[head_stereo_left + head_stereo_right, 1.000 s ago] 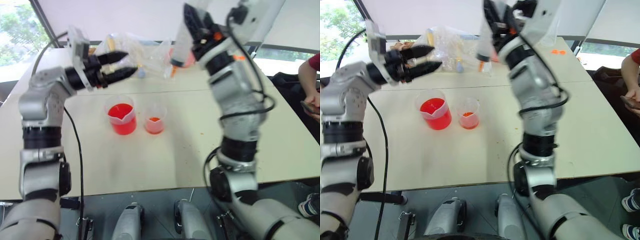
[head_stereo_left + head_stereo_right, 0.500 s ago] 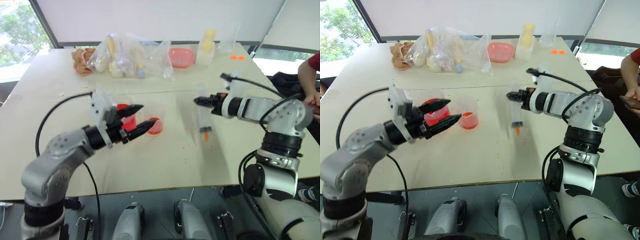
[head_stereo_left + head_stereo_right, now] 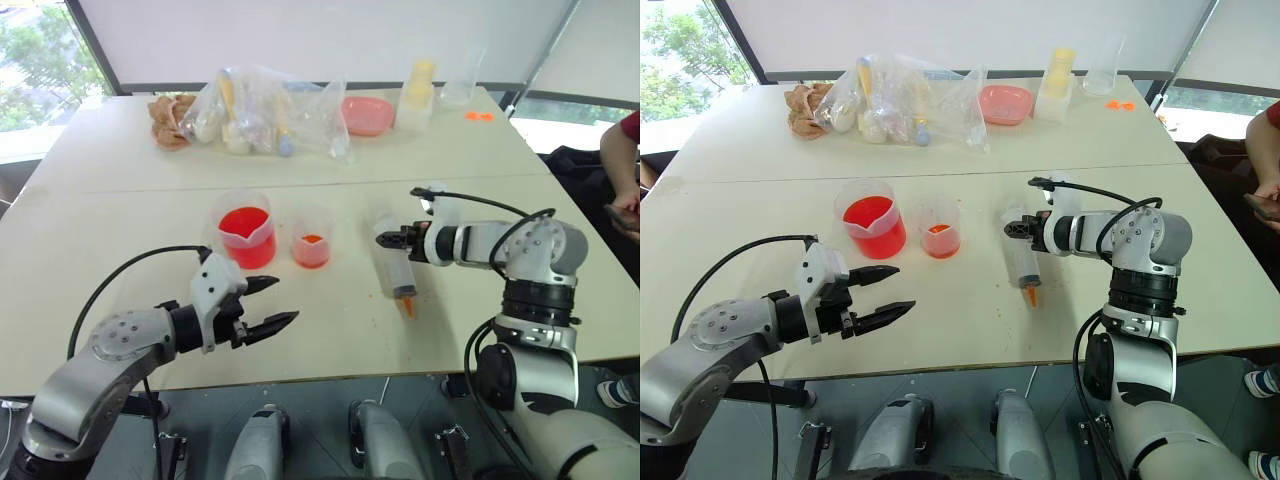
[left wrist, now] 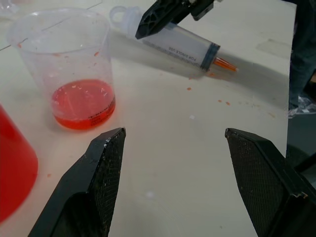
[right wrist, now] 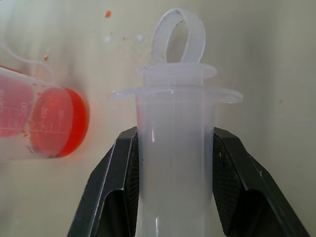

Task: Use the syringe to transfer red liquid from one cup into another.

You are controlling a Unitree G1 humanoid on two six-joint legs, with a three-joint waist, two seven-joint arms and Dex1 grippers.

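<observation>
Right wrist view: our right pincer (image 3: 385, 238) has its fingers round the syringe (image 3: 394, 264), which lies flat on the counter (image 3: 120, 240) w/ its tip at 6 o'clock. We think it's being set down. Left pincer (image 3: 272, 303) is wide open, holding nothing. Big cup (image 3: 244, 229) of red liquid (image 3: 244, 221) & small cup (image 3: 311, 237) sit at 9 o'clock from the syringe. Next: pull back w/o rolling it. Bags (image 3: 262, 108) are far off.

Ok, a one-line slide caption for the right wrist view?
Right claw straddling the syringe barrel just below its flange, plunger ring ahead, smaller cup of red liquid alongside.
</observation>
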